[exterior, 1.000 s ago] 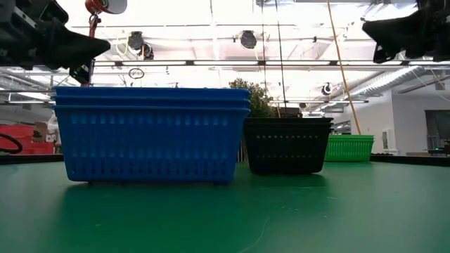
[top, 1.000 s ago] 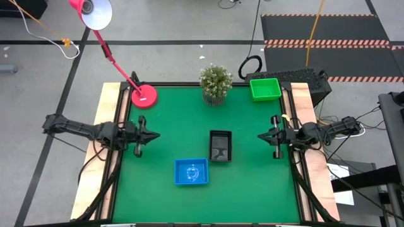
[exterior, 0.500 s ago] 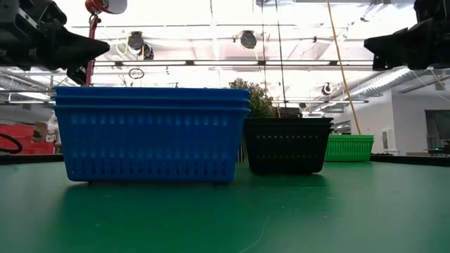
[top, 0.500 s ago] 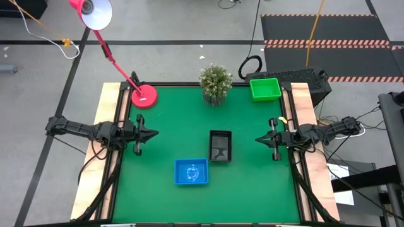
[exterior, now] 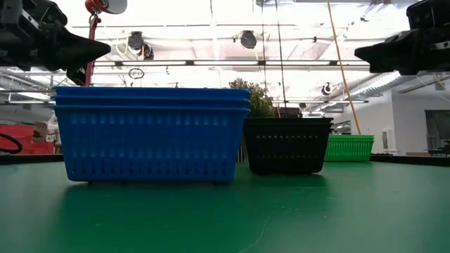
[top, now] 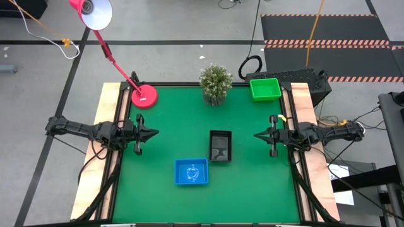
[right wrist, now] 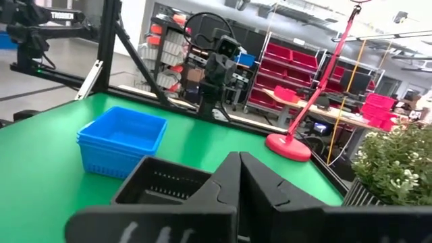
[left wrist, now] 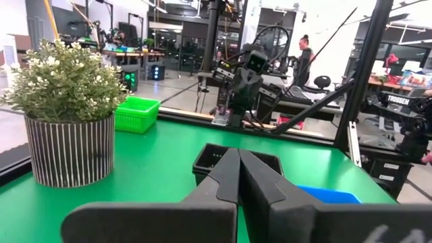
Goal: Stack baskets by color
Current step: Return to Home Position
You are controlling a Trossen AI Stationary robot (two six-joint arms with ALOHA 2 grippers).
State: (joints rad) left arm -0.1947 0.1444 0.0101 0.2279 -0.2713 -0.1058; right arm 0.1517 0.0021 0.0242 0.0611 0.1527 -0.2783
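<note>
Baskets: the blue stack (top: 191, 172) sits on the green worktop (top: 170, 120), near side, a bit left of centre. The low view shows several nested rims on it. The black stack (top: 220, 145) is just beyond it & slightly right, corners v. close; I can't tell if they touch. The green basket (top: 265, 89) is in the far right corner, well apart from the other two; I can't tell how many are nested there.

I've got my left claw (top: 153, 133) over the worktop's left side, pointing inward, fingers clenched together w/ nothing between them per its wrist cam. My right claw (top: 257, 135) mirrors it on the right side, also clenched & empty. In the low view both hang above basket height, clear of every stack.

The potted plant (top: 215, 82) is at the far edge, mid. The red lamp base (top: 144, 96) is at the far left.
</note>
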